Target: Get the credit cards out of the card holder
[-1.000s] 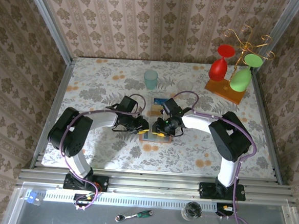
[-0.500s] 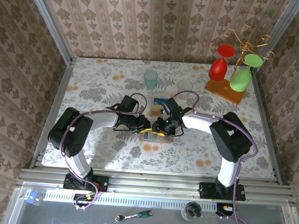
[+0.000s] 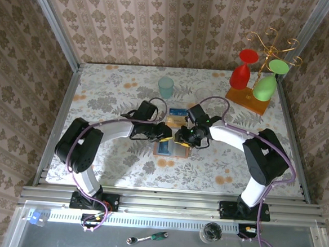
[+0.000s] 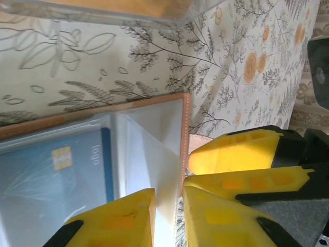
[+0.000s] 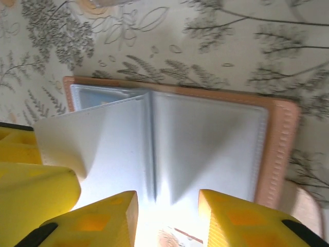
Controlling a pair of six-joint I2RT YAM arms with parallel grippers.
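The card holder (image 3: pixel 171 149) lies open on the table, brown-edged (image 4: pixel 186 134) with clear sleeves inside (image 5: pixel 205 139). One blue credit card (image 4: pixel 56 170) sits in a sleeve. A blue-teal card (image 3: pixel 178 111) and an orange-tan card (image 3: pixel 175 121) lie on the table just beyond the holder. My left gripper (image 3: pixel 165 132) (image 4: pixel 168 195) is part open at a lifted clear sleeve page (image 4: pixel 154 149). My right gripper (image 3: pixel 181 137) (image 5: pixel 167 198) stands open low over the holder's sleeves, close beside the left one.
A teal cup (image 3: pixel 166 87) and a clear glass (image 3: pixel 204 94) stand at the back. A rack on an orange wooden base (image 3: pixel 246 100) holds a red glass (image 3: pixel 242 72) and a green glass (image 3: pixel 264 87) at the back right.
Both grippers have shifted a little to the right and away from me, uncovering more of the open holder. The right jaws have widened slightly.
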